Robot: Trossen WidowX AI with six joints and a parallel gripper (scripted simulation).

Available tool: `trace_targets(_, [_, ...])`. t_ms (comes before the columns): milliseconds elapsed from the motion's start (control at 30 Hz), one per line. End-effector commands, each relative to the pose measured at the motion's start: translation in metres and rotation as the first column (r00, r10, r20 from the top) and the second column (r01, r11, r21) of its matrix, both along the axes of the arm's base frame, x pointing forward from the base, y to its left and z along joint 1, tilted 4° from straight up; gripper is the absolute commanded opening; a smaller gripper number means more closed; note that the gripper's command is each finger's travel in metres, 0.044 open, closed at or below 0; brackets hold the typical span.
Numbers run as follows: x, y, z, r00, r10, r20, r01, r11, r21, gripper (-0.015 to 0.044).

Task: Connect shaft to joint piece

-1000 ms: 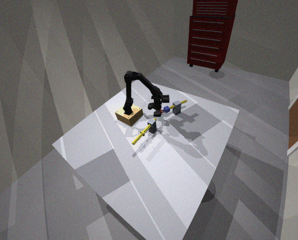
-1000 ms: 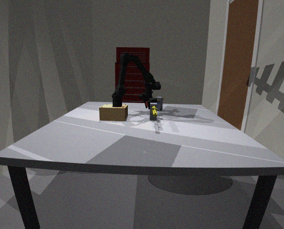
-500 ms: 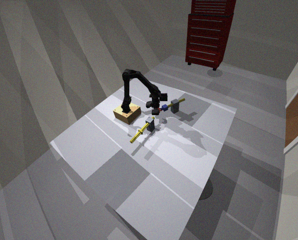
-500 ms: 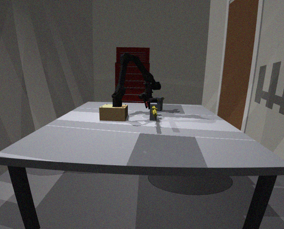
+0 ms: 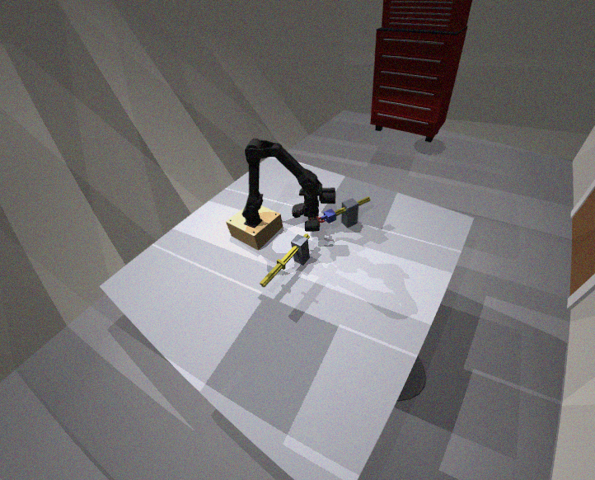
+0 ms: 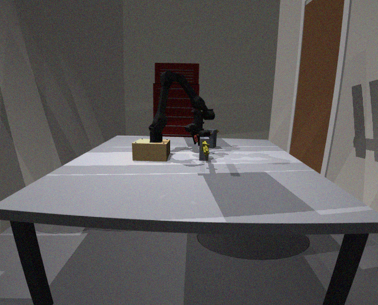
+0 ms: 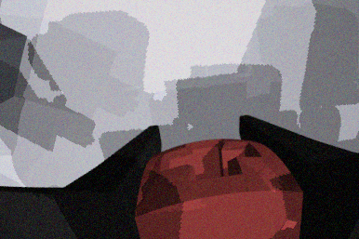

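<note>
The black arm point(image 5: 286, 161) point(image 6: 186, 87) rose from a tan base block point(image 5: 256, 238) point(image 6: 151, 152) on the desk point(image 5: 184, 330) point(image 6: 169, 196), its lower section nearly upright. It bent at a high elbow, then sloped down and outward to the wrist. From there the end effector point(image 5: 318, 220) point(image 6: 196, 139) point(image 7: 199, 129) pointed downward, low over the desk, between the two grey blocks. Its fingers were closed on the red joint piece point(image 5: 321, 221) point(image 6: 196, 139) point(image 7: 220, 197), one on either side of it in the wrist view.

The joint piece sat just beside a blue part point(image 5: 330, 215) at the end of the fixed yellow shaft point(image 5: 363, 200), which ran through the farther grey block point(image 5: 349, 213) point(image 6: 213, 139). The second yellow shaft point(image 5: 272, 275) point(image 6: 205, 148) passed through the nearer grey block point(image 5: 301, 250) point(image 6: 203, 154), its inner end apart from the joint piece. Which way the opening faced could not be told.
</note>
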State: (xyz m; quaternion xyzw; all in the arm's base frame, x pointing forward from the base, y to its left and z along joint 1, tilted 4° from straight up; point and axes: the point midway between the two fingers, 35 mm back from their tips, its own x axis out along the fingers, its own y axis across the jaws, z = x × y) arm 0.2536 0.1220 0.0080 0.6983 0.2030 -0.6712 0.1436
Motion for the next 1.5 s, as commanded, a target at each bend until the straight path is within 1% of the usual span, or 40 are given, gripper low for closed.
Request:
trace_targets(0, [0.002,-0.003,0.001,0.997,0.073,-0.010,-0.073,0.997,-0.012,0.0000])
trace_targets(333, [0.006,-0.010,0.002,0.971,0.239,-0.028,-0.240,0.970,-0.037,0.0000])
trace_targets(700, [0.012,-0.016,0.004,0.910,0.411,-0.051,-0.414,0.908,-0.067,0.0000])
trace_targets(1067, [0.019,-0.021,0.006,0.821,0.566,-0.078,-0.571,0.815,-0.100,0.0000])
trace_targets(1467, [0.027,-0.024,0.008,0.697,0.708,-0.111,-0.716,0.684,-0.138,0.0000])
